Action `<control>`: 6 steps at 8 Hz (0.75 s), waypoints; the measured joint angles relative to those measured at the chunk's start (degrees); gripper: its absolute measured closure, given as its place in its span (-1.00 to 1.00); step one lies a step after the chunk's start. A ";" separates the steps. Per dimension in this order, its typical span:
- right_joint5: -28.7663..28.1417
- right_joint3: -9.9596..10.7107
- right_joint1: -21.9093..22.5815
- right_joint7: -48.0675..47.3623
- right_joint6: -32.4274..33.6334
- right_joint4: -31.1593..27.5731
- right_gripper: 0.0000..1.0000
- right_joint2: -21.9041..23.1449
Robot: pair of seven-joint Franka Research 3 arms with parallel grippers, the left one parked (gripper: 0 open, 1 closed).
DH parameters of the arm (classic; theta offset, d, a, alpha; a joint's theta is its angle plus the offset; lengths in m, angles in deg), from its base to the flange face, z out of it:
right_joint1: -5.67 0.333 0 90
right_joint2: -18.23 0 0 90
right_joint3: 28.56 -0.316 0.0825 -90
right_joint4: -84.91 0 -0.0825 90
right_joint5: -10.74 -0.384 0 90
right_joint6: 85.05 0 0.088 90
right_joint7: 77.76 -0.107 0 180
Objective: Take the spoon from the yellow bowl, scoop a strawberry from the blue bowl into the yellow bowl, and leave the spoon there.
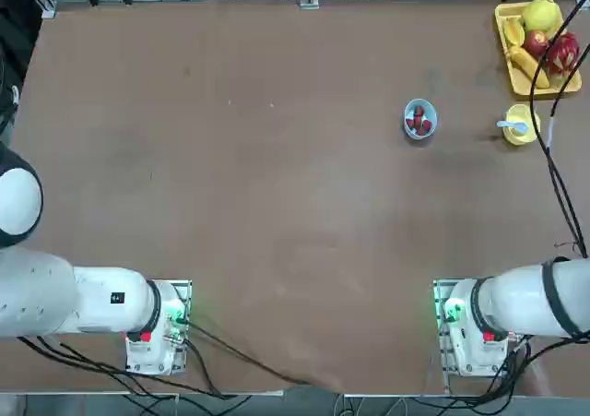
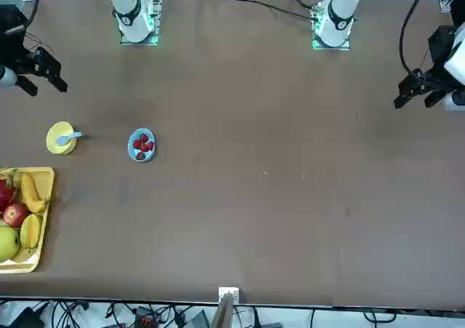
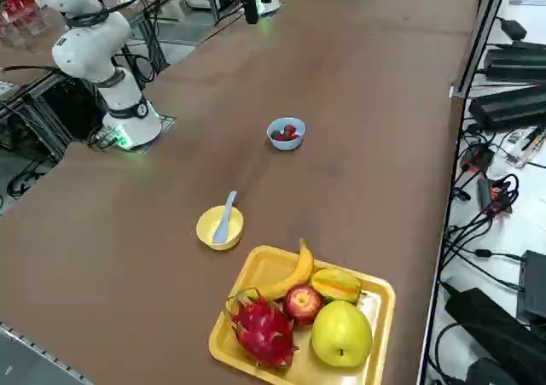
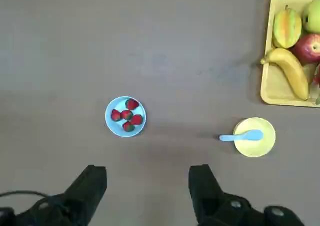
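Right claw (image 4: 147, 186) spread wide, empty — spoon (image 4: 241, 136) bowl-end hidden inside yellow bowl (image 4: 260, 143).

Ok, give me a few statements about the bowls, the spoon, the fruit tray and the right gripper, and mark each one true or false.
1. The spoon lies in the yellow bowl, its handle sticking out over the rim. True.
2. The blue bowl is empty. False: it holds five strawberries.
3. The right gripper is shut on the spoon. False: it is open and empty, high above the table, away from both bowls.
4. The yellow bowl sits closer to the yellow fruit tray than the blue bowl does. True.
5. The banana lies loose on the table. False: it lies in the fruit tray with the other fruit.
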 joint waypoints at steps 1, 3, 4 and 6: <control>0.05 0.01 -0.01 0.01 0.39 0.16 -1.00 0.00; 0.17 0.18 -0.09 0.02 1.54 0.87 -1.00 0.00; 0.26 0.34 -0.10 -0.02 1.99 1.23 -1.00 -0.04; 3.10 0.25 -0.04 -1.42 3.01 1.21 -1.00 -0.77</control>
